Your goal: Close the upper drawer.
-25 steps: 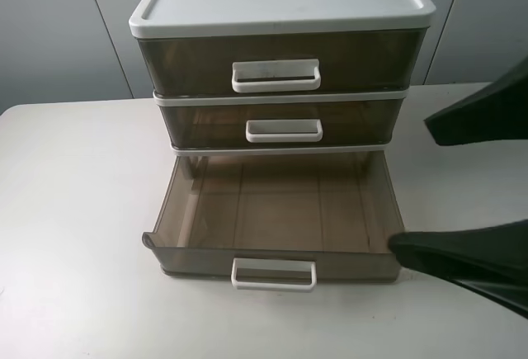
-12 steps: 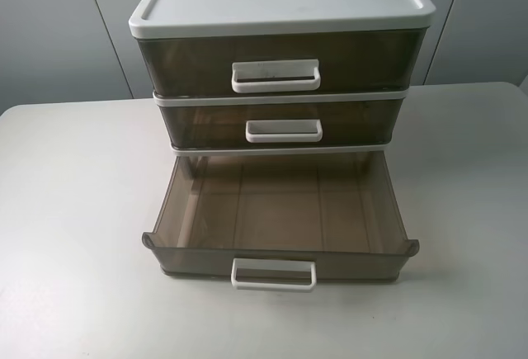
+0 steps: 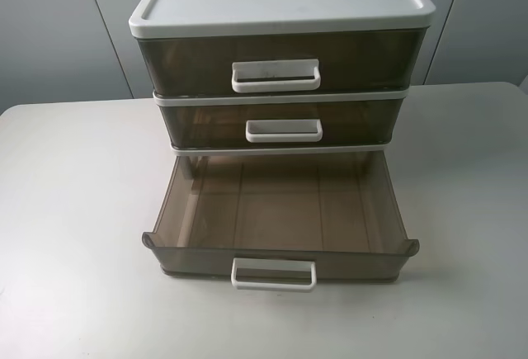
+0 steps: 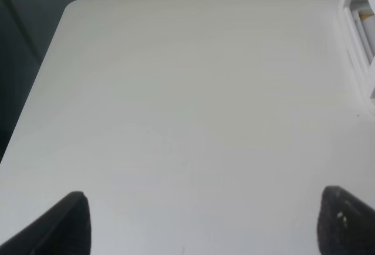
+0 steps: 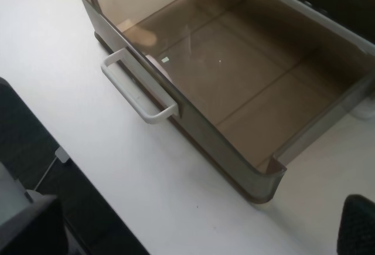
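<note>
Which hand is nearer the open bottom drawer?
Right: its fingers are high above the table, well clear of the bottom drawer. The left hand hovers over the table, off the unit's side.

White table [image 3: 74, 210] carries white-framed three-drawer unit [image 3: 280, 0]; bottom drawer [image 3: 280, 210] pulled out.

Left fingers [image 4: 70, 225] wide apart, empty.

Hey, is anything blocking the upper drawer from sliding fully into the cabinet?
Nothing visible does. The upper drawer already looks fully pushed into the frame. Only the bottom drawer sticks out, below it and empty.
</note>
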